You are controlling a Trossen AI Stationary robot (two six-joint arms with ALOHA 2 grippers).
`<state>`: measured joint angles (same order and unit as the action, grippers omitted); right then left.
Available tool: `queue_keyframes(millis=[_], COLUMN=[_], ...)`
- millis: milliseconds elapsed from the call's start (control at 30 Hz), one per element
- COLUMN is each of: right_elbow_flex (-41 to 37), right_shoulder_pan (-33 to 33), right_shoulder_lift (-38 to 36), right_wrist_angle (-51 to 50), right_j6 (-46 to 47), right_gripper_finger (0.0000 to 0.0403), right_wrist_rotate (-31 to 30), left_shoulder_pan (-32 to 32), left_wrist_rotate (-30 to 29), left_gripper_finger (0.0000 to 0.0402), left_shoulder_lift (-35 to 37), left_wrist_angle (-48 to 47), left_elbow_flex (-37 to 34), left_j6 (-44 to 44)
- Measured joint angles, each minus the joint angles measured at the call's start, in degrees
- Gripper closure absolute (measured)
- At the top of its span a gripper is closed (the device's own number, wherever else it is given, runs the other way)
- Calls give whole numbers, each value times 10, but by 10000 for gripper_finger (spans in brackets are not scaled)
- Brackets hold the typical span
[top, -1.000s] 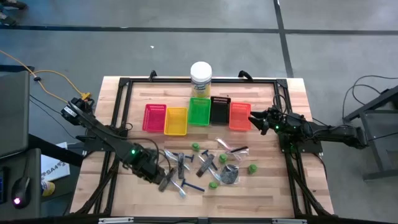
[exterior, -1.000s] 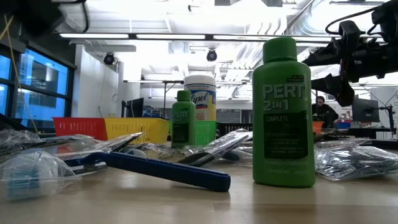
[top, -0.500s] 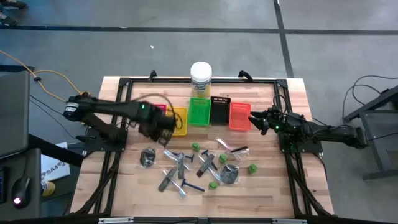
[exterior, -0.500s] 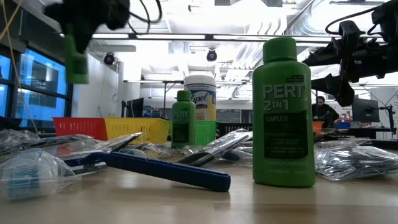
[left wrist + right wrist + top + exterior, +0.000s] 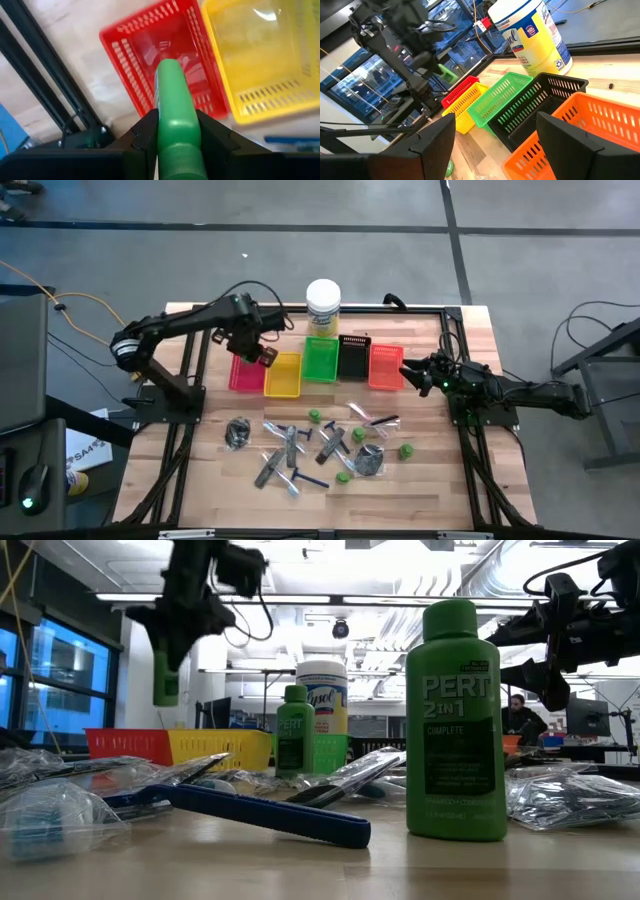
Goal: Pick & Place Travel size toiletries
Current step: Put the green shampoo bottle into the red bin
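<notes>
Carrying a small green bottle (image 5: 175, 112) clamped between its fingers, the left gripper (image 5: 262, 348) is hovering over the red tray (image 5: 131, 59), beside the yellow tray (image 5: 260, 45); the placing step is in hand. Next, the move is calling for lowering into the red tray, then releasing. The right gripper (image 5: 408, 373) is waiting with fingers apart near the orange tray (image 5: 385, 366), while other toiletries (image 5: 320, 448) are lying on the table (image 5: 440, 480).

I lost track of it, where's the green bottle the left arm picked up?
The left gripper holds the green bottle in the air above the red tray, beside the yellow tray.
</notes>
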<state>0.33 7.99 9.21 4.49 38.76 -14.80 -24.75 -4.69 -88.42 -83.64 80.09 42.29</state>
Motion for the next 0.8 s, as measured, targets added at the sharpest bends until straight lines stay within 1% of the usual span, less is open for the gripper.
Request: queue_keyframes(millis=[167, 300, 500, 733, 800], right_elbow_flex=[0, 0, 0, 0, 0], right_shoulder_pan=[0, 0, 0, 0, 0], right_shoulder_lift=[0, 0, 0, 0, 0], right_wrist_angle=[0, 0, 0, 0, 0], right_j6=[0, 0, 0, 0, 0], right_gripper_finger=[137, 137, 137, 137, 137], right_wrist_rotate=[0, 0, 0, 0, 0], left_shoulder_pan=[-26, -32, -46, -82, -91], left_wrist_rotate=[0, 0, 7, 16, 21], left_gripper_finger=[302, 302, 302, 302, 302], left_shoulder_lift=[-25, -25, -16, -16, -16], left_wrist_angle=[35, 66, 98, 163, 167], left_elbow_flex=[-13, -52, -106, -144, -149], left_j6=[-15, 4, 5, 0, 0])
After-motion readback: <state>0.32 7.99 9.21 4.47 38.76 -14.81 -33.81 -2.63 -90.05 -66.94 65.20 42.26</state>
